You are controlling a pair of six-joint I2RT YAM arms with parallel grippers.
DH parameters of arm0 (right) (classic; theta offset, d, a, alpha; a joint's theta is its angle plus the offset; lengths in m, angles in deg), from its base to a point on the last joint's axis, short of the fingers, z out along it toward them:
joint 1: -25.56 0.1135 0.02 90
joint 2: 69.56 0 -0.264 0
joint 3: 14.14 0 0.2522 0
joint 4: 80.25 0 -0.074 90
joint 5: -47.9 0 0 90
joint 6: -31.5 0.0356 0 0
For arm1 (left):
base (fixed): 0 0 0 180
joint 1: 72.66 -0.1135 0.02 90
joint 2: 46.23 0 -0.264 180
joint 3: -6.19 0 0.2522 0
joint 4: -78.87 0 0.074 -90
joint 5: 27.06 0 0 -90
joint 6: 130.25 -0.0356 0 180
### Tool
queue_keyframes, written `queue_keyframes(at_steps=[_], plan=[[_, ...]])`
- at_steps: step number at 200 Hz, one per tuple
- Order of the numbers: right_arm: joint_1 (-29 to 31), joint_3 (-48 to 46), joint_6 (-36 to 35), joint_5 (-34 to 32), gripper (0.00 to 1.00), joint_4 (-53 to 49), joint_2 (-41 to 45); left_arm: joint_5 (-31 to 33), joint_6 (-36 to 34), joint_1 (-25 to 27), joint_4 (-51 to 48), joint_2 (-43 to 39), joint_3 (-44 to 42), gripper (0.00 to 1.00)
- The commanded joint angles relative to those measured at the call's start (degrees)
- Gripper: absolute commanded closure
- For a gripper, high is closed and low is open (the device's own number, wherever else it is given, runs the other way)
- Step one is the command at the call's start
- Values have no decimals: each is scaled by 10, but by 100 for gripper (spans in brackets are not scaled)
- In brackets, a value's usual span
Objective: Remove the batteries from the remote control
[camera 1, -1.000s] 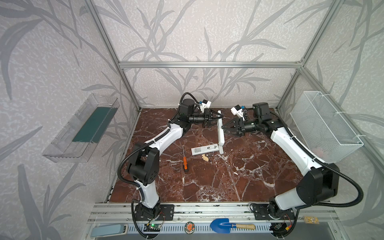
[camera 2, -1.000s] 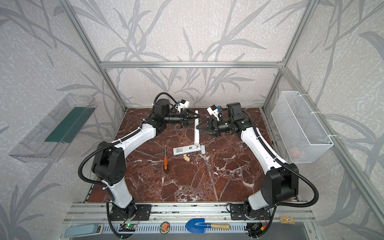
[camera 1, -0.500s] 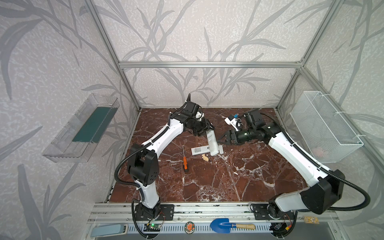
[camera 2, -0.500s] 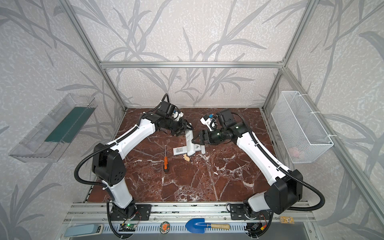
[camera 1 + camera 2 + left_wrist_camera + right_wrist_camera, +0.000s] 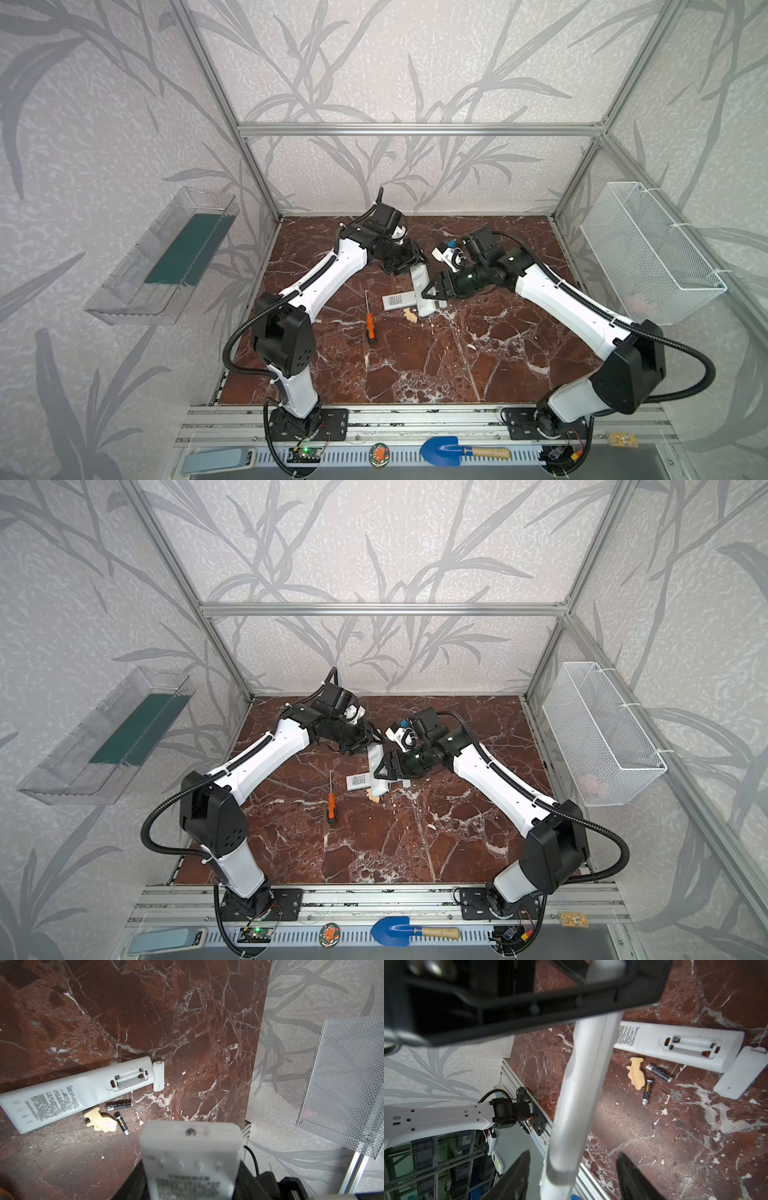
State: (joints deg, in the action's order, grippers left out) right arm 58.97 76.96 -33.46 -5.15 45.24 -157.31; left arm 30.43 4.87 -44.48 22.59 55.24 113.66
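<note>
Two batteries (image 5: 119,1104) seen on table (image 5: 187,1022)

Both top views: second remote (image 5: 419,276) is clamped by left gripper (image 5: 413,264).
Left wrist: batteries are shown beside the open remote (image 5: 62,1097).
Right wrist: right gripper (image 5: 573,1153) is spread around the second remote, untouching.

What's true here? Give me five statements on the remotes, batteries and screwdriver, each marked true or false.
1. The lying remote has an empty battery compartment. True.
2. Two batteries lie on the table beside a wooden piece. True.
3. The battery cover is clipped onto the lying remote. False: it lies loose on the table at that remote's end.
4. The left gripper holds a second remote. True.
5. The screwdriver touches the batteries. False: it lies apart from them.
</note>
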Motion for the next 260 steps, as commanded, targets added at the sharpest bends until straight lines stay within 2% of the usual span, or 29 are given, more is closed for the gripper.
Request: queue_keyframes(at_steps=[1,66,108,121,144,165,187,216,260], plan=[[7,-2,19,-5,43,21,-15,13,-1,4,-12,-20,23,66],[16,-8,37,29,62,45,-39,41,3,6,-17,-6,43,66],[10,-10,30,28,86,43,-36,46,1,8,-20,3,55,64],[-1,-11,23,43,93,41,-34,45,-6,7,-23,2,55,57],[-41,-24,18,85,97,48,-25,40,-33,4,-29,-10,49,28],[-88,-32,0,148,98,56,-11,-7,-81,-11,-24,-23,48,1],[-123,-12,-52,245,97,25,-8,-59,-160,-31,-39,-35,54,1],[-135,-13,-72,365,95,32,2,-212,-194,-60,-17,-31,45,1],[-132,-32,-66,435,96,64,24,-314,-126,-68,133,-80,-40,1]])
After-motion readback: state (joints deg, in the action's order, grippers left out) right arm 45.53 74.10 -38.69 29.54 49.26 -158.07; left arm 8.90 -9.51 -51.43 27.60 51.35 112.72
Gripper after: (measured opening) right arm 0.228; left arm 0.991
